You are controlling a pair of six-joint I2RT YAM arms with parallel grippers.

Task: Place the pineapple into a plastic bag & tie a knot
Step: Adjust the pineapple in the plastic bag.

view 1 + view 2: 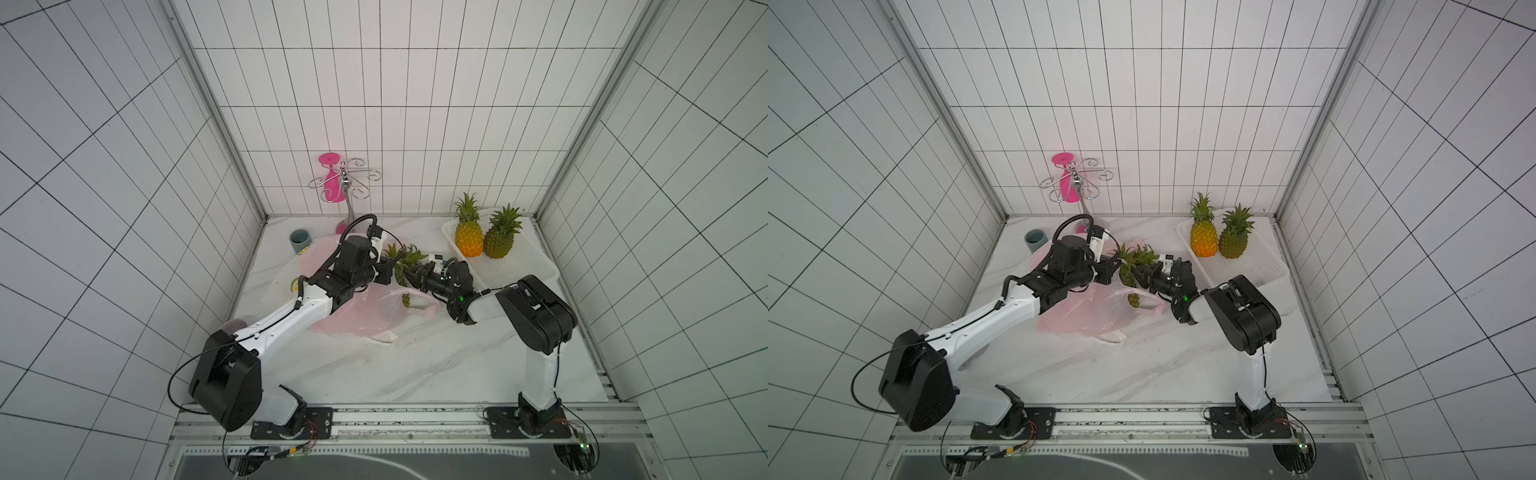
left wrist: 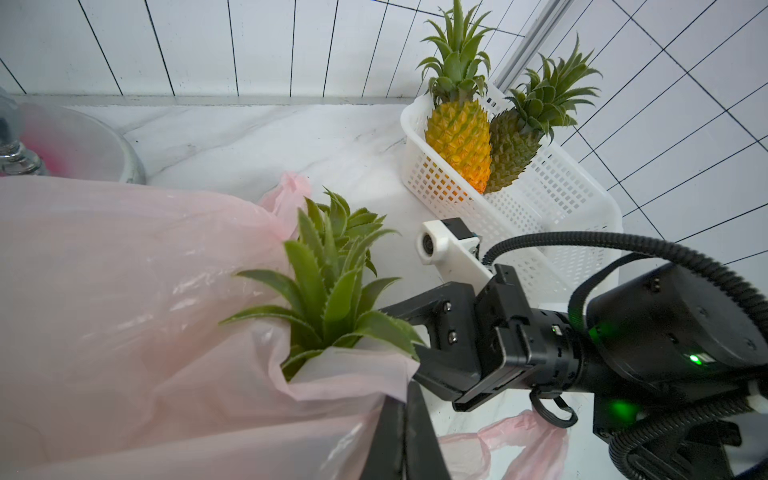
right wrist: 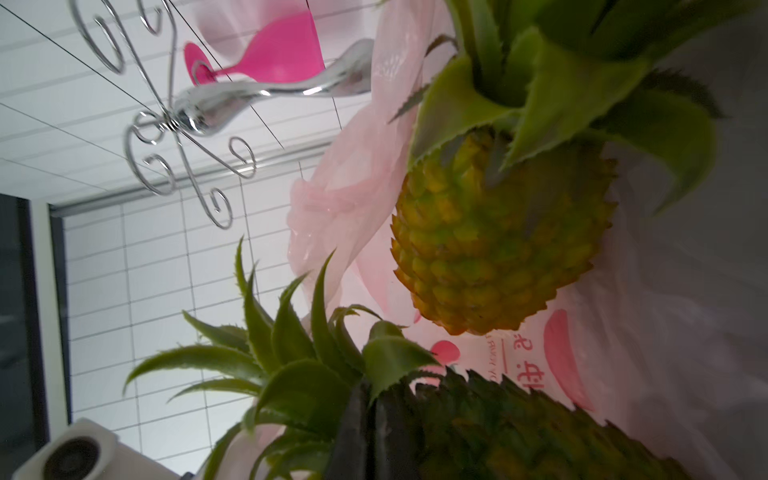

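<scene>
Left arm [image 1: 286, 320] is closest to the lens in both top views, stretched across the marble table [image 1: 415, 365] to the pink plastic bag [image 1: 365, 316] mid-table. Left gripper [image 1: 384, 276] and right gripper [image 1: 414, 276] sit nose to nose at the bag mouth, with the pineapple [image 1: 409, 257] crown poking up between them. Jaw state isn't readable from up here. Back right: white basket [image 1: 515, 266] holding a yellow pineapple [image 1: 468, 239] and a green pineapple [image 1: 498, 243], standing side by side, touching. At the back wall: chrome rack [image 1: 345, 178] with a pink goblet [image 1: 332, 185] hung on it, and a grey cup [image 1: 300, 241] toward the left corner.

Left wrist view: left gripper [image 2: 405, 401] jaws are closed, pinching the plastic bag [image 2: 124, 291] rim just by the crown. The pineapple [image 2: 328, 291] body is down inside the plastic bag, only the leaves out. Right gripper [image 2: 409, 332] reaches in from the basket [image 2: 561, 199] side, fingertips buried in the leaves.

Right wrist view: right gripper [image 3: 374, 432] jaws are closed at the crown base of the pineapple [image 3: 519, 440] — looks like a leaf is pinched, but the contact point is partly hidden. Pink film with red print lies behind it. Second pineapple [image 3: 498, 232], yellow-green, sits farther in against the film.
</scene>
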